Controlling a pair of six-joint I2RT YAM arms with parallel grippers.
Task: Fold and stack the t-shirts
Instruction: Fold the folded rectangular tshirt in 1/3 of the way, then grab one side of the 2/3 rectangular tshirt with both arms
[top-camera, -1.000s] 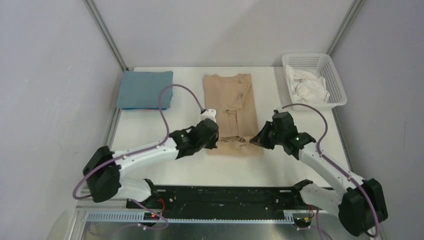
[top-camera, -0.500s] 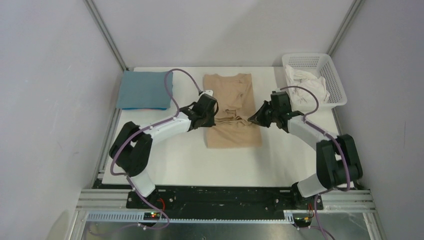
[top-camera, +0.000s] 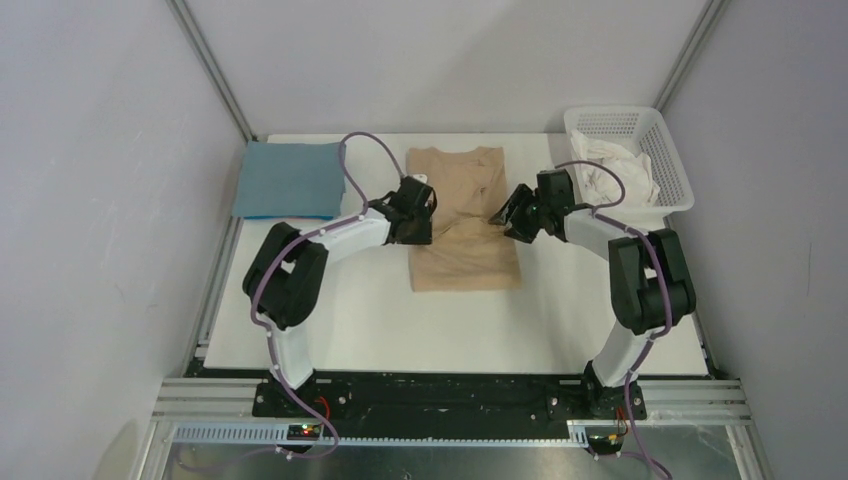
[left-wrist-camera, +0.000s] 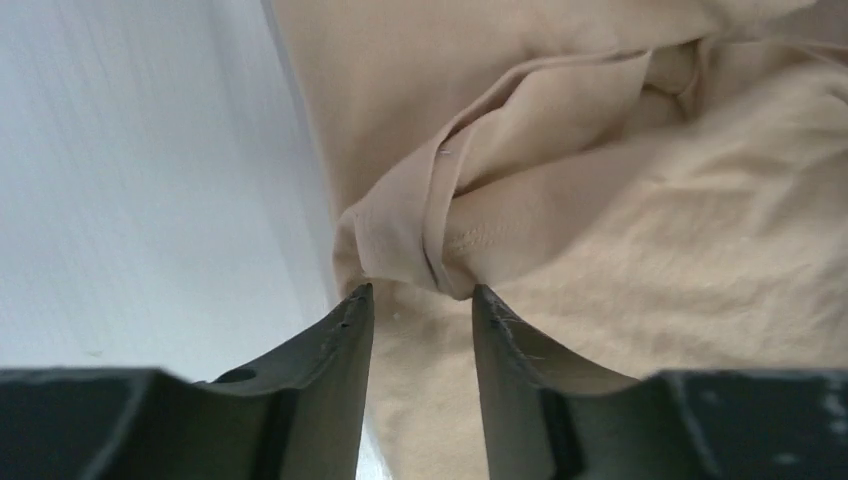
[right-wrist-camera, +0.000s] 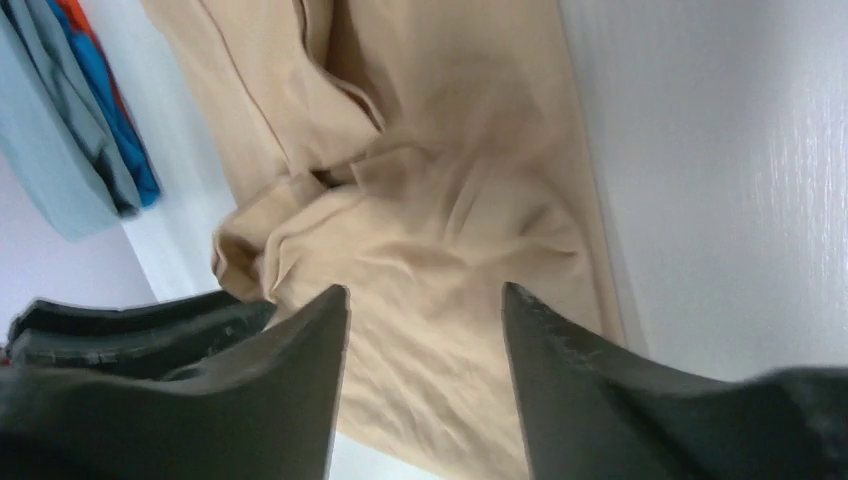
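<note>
tan t-shirt (top-camera: 465, 258): half-folded, worktop (top-camera: 570, 300) centre toward far edge, long axis near-to-far. left end effector (left-wrist-camera: 418, 300) at its left edge, right end effector (right-wrist-camera: 425, 300) at its right; both jaws apart, empty. teal t-shirt (top-camera: 288, 180): folded, far-left corner.

Folded t-shirt (top-camera: 288, 180) far left on table (top-camera: 450, 330), second t-shirt (top-camera: 465, 240) centre, basket (top-camera: 674, 168) far right.

Getting bright, soft, even light from overhead in the top view, leaving only faint shadows on the white counter (top-camera: 560, 310). Catching some streaky sheen off it in the right wrist view. Blurring out the dark fingers (left-wrist-camera: 320, 400) of the left end effector (left-wrist-camera: 420, 300) and right end effector (right-wrist-camera: 425, 300) up close, going soft on the tan t-shirt (left-wrist-camera: 650, 250) too.
</note>
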